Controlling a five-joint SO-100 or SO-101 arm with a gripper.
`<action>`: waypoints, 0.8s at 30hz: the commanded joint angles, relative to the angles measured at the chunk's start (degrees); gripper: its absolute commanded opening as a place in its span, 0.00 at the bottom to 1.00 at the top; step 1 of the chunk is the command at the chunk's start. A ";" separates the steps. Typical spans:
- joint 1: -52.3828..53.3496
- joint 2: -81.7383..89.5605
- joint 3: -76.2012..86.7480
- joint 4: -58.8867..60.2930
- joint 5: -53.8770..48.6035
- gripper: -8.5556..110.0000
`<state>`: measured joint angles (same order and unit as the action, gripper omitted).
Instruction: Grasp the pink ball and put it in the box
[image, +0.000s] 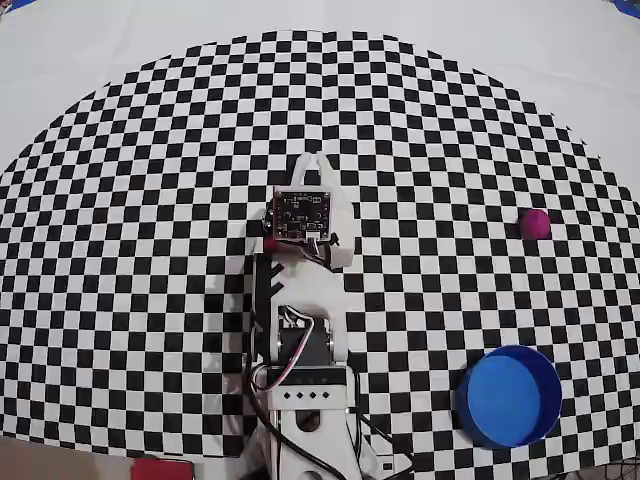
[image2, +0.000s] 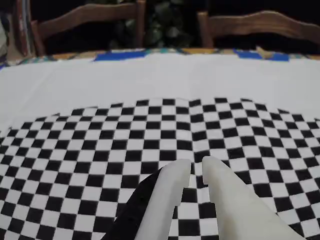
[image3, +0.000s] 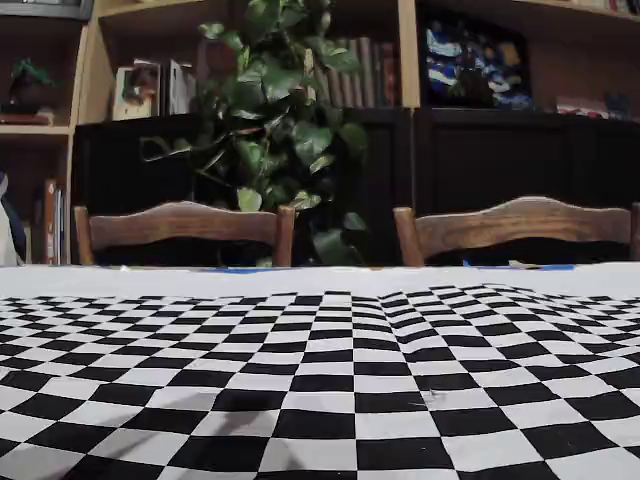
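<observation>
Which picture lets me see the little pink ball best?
The overhead view. There the pink ball sits in the open on the checkered cloth, right of the arm. The wrist view shows the fingers, cloth and chair backs, but no ball; the fixed view shows no ball.

Three cameras, one checkered table.

The overhead view looks straight down on the black-and-white checkered cloth (image: 150, 200), taking in the white arm (image: 305, 340), the small magenta-pink ball (image: 537, 223) and the round bright blue box (image: 510, 395); the wrist view rides low behind the white two-finger gripper (image2: 196, 167), facing forward across the same cloth toward two brown wooden chair backs (image2: 85, 17); the fixed view sits near table level, close to the cloth, facing those same chairs (image3: 185, 225), a leafy green plant (image3: 285, 120) and wooden bookshelves (image3: 405, 40).
</observation>
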<state>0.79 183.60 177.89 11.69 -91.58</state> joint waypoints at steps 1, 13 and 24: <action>0.35 -0.35 0.44 -1.23 -0.53 0.08; 0.35 -0.53 0.44 -2.64 -0.53 0.36; 1.23 -1.23 0.44 -3.16 -0.53 0.37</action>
<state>1.23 183.08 177.89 9.58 -91.58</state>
